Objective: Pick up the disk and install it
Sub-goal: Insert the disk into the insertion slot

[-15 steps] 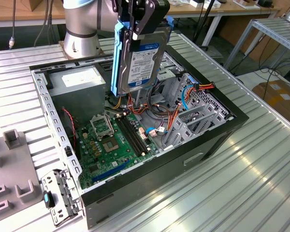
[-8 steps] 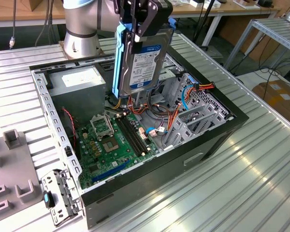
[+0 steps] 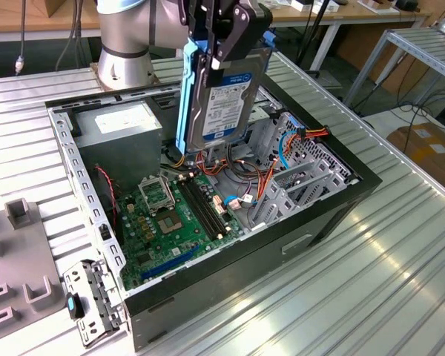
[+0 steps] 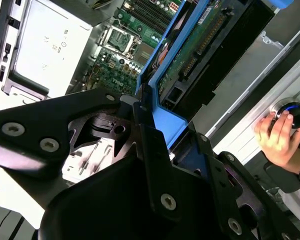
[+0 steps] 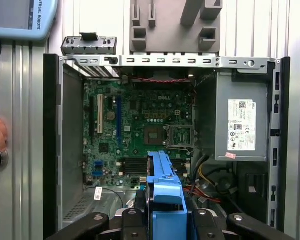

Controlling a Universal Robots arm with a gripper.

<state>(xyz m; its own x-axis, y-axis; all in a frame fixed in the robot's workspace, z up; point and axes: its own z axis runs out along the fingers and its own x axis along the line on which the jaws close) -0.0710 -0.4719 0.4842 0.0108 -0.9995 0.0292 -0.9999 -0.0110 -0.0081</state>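
the jaws are clamped on the disk, pinching its upper end so it hangs on edge above the open computer case on the table. the label faces the exterior view, and the disk touches nothing inside the case. in the first wrist view its blue rail hangs above the cables beside the motherboard.

to do this step well, i judge the disk should be held square, with its rails lined up with the metal cage at the exterior view's right. it should then go in slowly so no corner snags the orange and red wires. the exact slot is probably in that cage, but it is partly hidden.

count: one disk, one case, one motherboard, one grey power box, and one hand on a round knob.
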